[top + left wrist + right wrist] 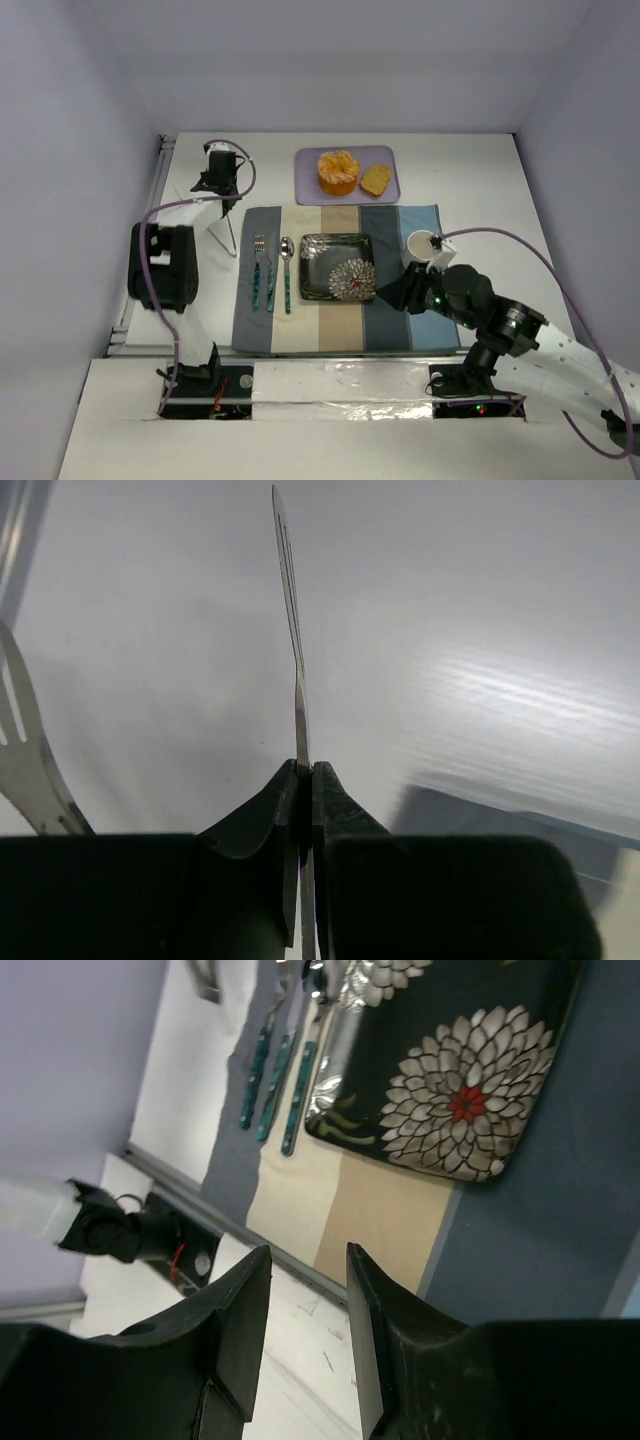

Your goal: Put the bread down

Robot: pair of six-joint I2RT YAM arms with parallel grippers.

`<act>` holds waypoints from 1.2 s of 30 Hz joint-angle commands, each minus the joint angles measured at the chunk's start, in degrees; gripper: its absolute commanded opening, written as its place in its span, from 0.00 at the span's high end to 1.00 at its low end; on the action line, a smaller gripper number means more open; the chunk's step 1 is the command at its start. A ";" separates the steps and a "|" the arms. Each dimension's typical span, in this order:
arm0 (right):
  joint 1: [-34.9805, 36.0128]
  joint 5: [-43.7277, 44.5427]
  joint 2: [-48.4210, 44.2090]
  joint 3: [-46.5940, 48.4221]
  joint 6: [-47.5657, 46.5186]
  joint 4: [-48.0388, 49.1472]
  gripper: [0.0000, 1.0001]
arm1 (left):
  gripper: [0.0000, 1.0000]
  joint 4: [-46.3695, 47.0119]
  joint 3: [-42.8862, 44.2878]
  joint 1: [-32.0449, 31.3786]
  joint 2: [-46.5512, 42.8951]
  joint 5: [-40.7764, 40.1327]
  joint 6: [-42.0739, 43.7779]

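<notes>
We see the bread [376,180] lying on the tray [306,192] at the table's far side, just beside the round cake. Our left gripper [305,772] is clamped on a thin metal tool [299,705], left of the placemat [255,330]. Our right gripper [308,1260] hangs with jaws apart, holding nothing, over the placemat beside the plate [338,267].
</notes>
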 commanded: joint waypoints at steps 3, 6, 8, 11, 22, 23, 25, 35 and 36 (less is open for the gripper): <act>0.45 6.84 12.37 16.45 -4.14 -5.07 0.57 | 1.00 2.30 3.47 -4.76 -17.55 5.22 -3.71; 0.45 0.47 11.45 16.40 -6.59 4.87 0.89 | 1.00 3.43 1.64 -8.02 -23.61 13.27 -6.69; 0.45 -3.95 9.42 10.87 -7.49 14.30 1.00 | 1.00 5.88 -0.38 -8.63 -28.43 18.04 -9.42; 0.45 -6.34 12.38 9.87 -6.79 18.03 1.00 | 1.00 9.83 -5.56 -8.64 -35.37 28.67 -15.92; 0.45 -16.27 25.13 13.04 -1.96 39.65 1.00 | 1.00 32.50 -24.36 -9.17 -53.41 49.50 -35.87; 0.45 -16.10 26.45 14.17 -1.61 40.01 0.81 | 1.00 38.71 -25.95 -9.17 -54.90 50.48 -37.72; 0.45 -16.18 29.35 14.18 -0.56 43.42 0.46 | 1.00 44.37 -30.33 -9.69 -55.88 52.24 -42.98; 0.98 -21.11 36.47 11.37 2.79 57.94 0.00 | 1.00 68.45 -40.55 -11.28 -57.03 51.64 -53.01; 0.98 -21.11 37.18 11.19 2.88 58.99 0.00 | 1.00 70.04 -40.91 -11.89 -56.50 51.90 -53.73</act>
